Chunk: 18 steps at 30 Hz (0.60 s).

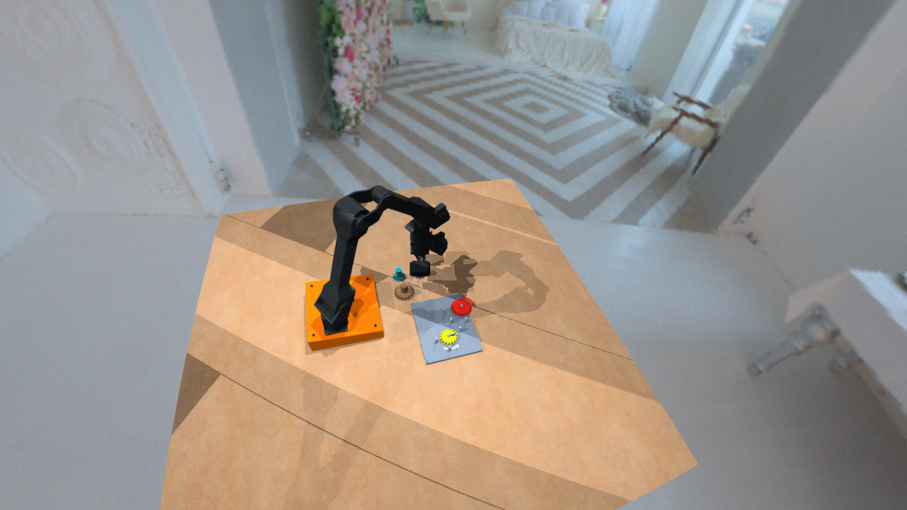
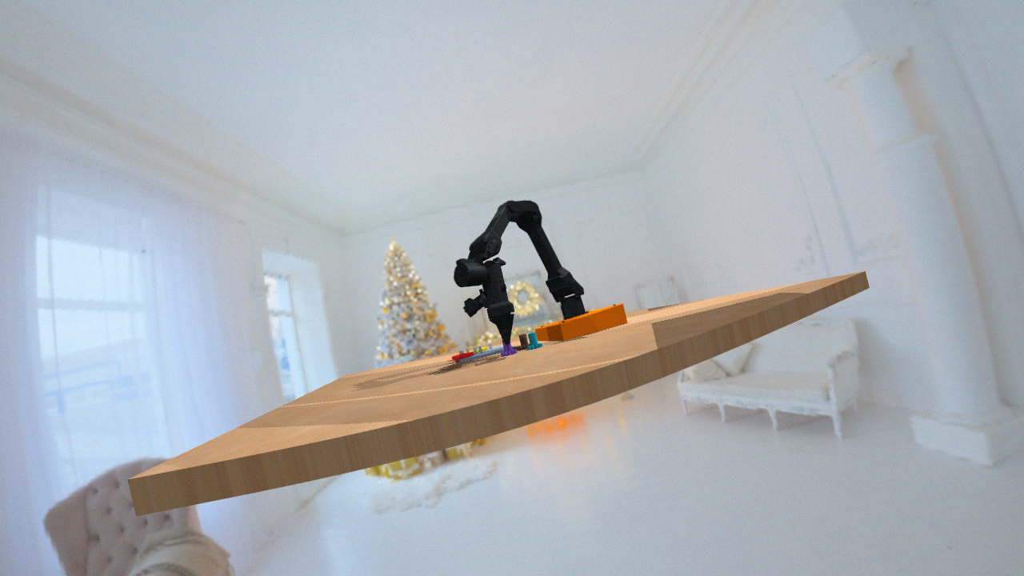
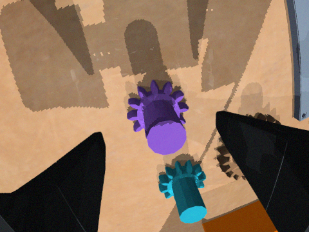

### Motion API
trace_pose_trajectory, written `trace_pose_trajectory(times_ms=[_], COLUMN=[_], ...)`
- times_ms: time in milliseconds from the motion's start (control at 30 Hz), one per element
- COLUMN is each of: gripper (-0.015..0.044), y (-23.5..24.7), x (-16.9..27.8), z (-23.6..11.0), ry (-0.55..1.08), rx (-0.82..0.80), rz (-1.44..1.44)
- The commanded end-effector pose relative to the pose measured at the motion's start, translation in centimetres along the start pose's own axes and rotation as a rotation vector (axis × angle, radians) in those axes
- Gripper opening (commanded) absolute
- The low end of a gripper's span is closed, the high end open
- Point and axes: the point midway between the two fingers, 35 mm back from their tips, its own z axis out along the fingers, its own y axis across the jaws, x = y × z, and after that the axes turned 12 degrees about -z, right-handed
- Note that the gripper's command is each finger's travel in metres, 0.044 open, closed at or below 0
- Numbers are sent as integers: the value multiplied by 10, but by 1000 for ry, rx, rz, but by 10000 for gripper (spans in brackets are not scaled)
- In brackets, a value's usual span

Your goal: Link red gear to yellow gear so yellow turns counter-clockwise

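Note:
My gripper [image 1: 419,273] [image 2: 506,345] [image 3: 161,129] is open, its fingers low on either side of the purple gear's handle [image 2: 508,351] [image 3: 166,138], with gaps in the wrist view. The purple gear stands on the table, mostly hidden in the top view. A teal gear [image 1: 398,274] [image 2: 532,342] [image 3: 193,214] and a brown gear [image 1: 404,292] [image 2: 523,342] [image 3: 225,164] stand nearby; a finger partly covers the brown one in the wrist view. The grey board [image 1: 432,352] [image 3: 302,64] holds the red gear [image 1: 460,308] [image 2: 462,356], the yellow gear [image 1: 448,337] and several empty pegs.
The arm's orange base [image 1: 361,324] [image 2: 586,322] [image 3: 241,219] stands left of the board in the top view. A red arrow [image 1: 470,301] lies beside the red gear and a white arrow [image 1: 453,348] beside the yellow gear. The teal gear stands close to the purple one.

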Motion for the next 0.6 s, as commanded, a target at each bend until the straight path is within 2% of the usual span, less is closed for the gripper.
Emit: trace_pose_trajectory(times_ms=[0, 200, 567], gripper=[230, 73, 0], y=[-1, -1, -1], x=[0, 0, 0], z=[1, 1, 0], ry=[-1, -1, -1], rx=[5, 5, 5], rz=[-1, -1, -1])
